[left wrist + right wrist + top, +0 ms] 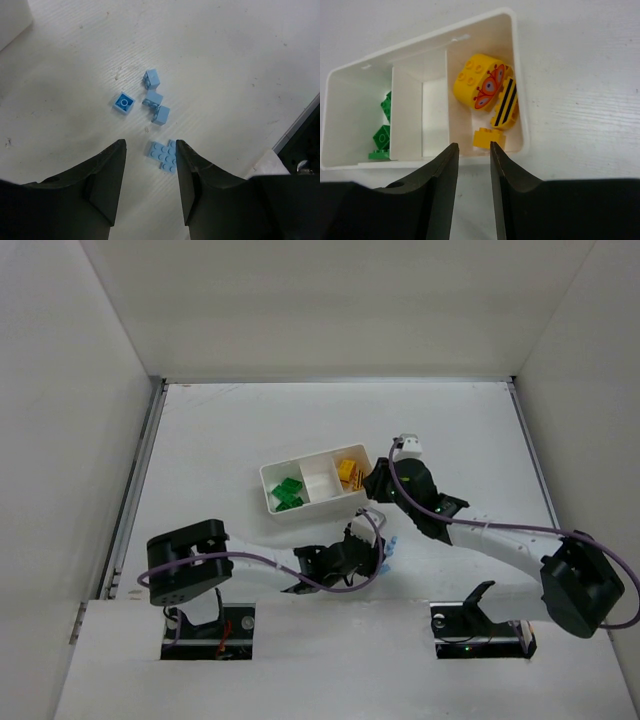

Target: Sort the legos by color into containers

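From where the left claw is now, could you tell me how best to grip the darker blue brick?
Pinch the darker blue brick across two opposite side walls, coming straight down from above: it lies flat and square, apart from the paler bricks, so both fingers should have room.

White table (220, 430) — white 3-compt tray (312, 508), blue legos (161, 114) loose nearby

The left arm (260, 565) lies low and reaches across toward the other arm's side. The left gripper (150, 145) at its end points more sideways than down, with its two black fingers (107, 175) partly open. The right arm (500, 540) stretches the other way with its wrist bent, and the right gripper (473, 146) points more sideways than down too, its two black fingers (437, 180) near each other with only a thin gap between them.
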Tool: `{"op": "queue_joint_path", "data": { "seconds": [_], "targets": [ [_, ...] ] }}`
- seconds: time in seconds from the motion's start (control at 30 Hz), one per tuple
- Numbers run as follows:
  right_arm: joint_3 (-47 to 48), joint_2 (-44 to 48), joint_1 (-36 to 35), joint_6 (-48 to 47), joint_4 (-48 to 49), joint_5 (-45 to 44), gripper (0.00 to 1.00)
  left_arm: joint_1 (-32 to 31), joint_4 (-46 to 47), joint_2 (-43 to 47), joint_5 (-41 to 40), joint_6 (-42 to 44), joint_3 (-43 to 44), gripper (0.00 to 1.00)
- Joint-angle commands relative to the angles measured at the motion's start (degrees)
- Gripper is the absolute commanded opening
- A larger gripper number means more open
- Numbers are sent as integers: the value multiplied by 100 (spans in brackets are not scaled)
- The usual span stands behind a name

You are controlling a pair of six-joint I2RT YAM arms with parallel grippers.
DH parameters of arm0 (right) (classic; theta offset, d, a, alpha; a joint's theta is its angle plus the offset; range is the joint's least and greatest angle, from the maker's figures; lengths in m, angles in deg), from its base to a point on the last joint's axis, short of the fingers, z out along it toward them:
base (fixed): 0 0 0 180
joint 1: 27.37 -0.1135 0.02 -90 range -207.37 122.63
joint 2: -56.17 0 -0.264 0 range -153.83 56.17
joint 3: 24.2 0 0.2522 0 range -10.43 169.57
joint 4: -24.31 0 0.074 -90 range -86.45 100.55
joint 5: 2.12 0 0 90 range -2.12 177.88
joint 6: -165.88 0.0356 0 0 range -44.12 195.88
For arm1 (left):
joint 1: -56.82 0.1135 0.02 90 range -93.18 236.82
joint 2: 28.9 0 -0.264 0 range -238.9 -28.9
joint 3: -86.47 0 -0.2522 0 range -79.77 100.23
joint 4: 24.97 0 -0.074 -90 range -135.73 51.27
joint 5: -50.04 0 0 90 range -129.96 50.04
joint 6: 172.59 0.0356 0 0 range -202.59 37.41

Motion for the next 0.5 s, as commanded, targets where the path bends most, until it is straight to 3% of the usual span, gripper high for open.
{"op": "queue_joint_path", "data": {
  "seconds": [0.0, 0.47],
  "targets": [
    [-221, 337, 196, 22, 635, 124, 37, -59, 124, -167, 187, 217, 310, 39],
    [-714, 522, 593, 225, 1057, 635, 38, -120, -70, -642, 232, 455, 513, 37]
  ]
}}
